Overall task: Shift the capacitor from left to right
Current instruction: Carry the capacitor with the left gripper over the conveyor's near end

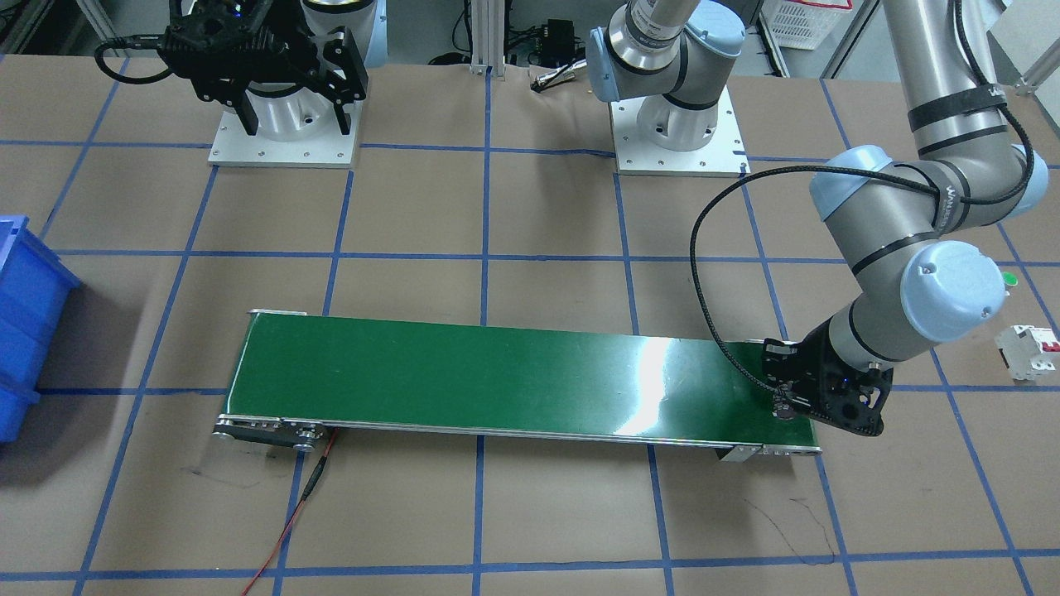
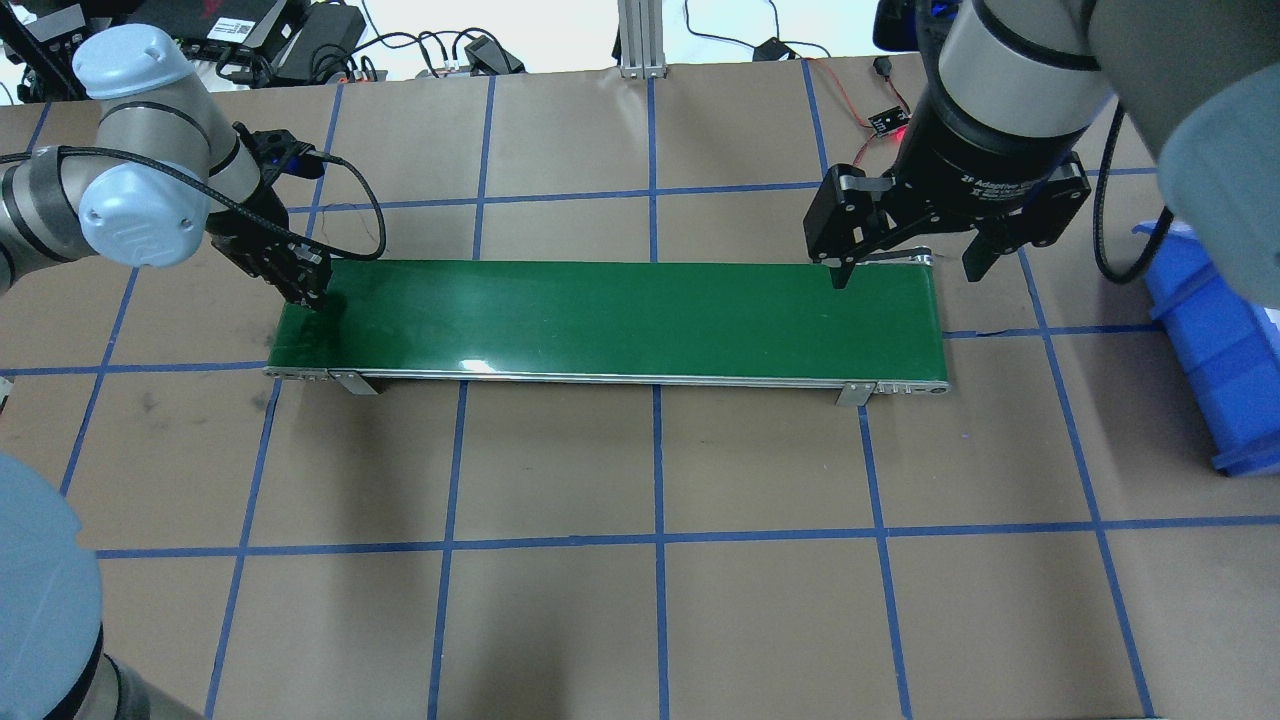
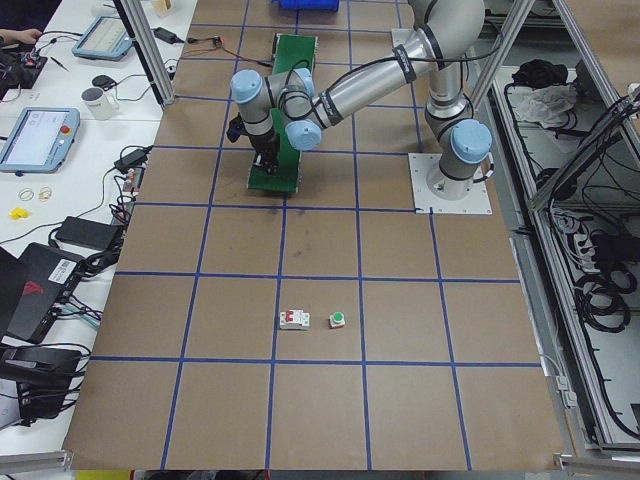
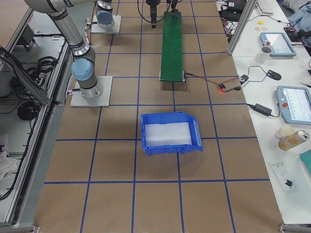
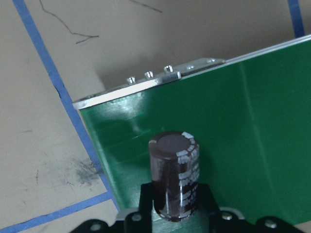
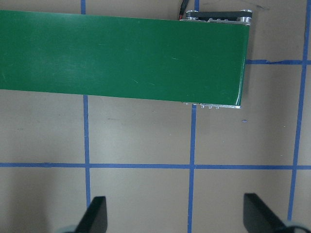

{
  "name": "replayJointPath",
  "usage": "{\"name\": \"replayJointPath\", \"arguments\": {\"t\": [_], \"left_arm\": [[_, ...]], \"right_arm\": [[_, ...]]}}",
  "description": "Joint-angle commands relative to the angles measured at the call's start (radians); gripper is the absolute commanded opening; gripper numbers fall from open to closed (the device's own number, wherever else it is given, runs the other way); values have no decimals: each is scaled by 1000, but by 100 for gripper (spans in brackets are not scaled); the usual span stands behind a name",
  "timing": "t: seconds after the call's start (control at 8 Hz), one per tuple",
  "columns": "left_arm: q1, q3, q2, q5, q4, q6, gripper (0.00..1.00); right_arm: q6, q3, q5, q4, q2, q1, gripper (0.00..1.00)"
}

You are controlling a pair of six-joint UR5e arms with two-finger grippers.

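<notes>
**Capacitor (image 5: 174, 177): gripped above the belt's left end**

The left gripper (image 2: 306, 292) is pinching the dark, pale-striped cylinder between its jaws, the flat end pointing toward the wrist camera. It is hanging over the green conveyor belt (image 2: 620, 315) near the end corner; whether it is touching the belt cannot be told. The right gripper (image 6: 177, 213) is hovering near the belt's right end, its jaws spread wide. Beyond that, a blue bin (image 4: 167, 149) is sitting on the table. A white breaker (image 1: 1027, 352) and a green button (image 1: 1008, 280) are lying off the left end.

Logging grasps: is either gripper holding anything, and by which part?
The left gripper holds the capacitor by the end farther from the wrist camera, the other end sticking out past the jaws. The right gripper is open, empty.
</notes>
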State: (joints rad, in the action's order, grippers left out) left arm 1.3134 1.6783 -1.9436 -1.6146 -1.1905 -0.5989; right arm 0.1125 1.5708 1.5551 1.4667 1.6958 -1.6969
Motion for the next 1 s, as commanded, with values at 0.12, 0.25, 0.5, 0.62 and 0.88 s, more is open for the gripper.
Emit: {"name": "replayJointPath", "arguments": {"t": [0.12,0.25,0.5,0.62,0.88], "left_arm": [[-2,8,-15,-5,-14,126,38],[-2,8,0,-10,-29,131,99],[4,-2,67,-10,-112,206,100],[6,-2,118,-8,-135,211,100],[9,-3,223,-10,-202,211,100]], "right_arm": [[-7,0,5,7,-1,2,100],[-8,0,5,3,-1,2,100],[-16,0,11,7,-1,2,100],[-14,0,10,7,-1,2,100],[-16,0,11,7,-1,2,100]]}}
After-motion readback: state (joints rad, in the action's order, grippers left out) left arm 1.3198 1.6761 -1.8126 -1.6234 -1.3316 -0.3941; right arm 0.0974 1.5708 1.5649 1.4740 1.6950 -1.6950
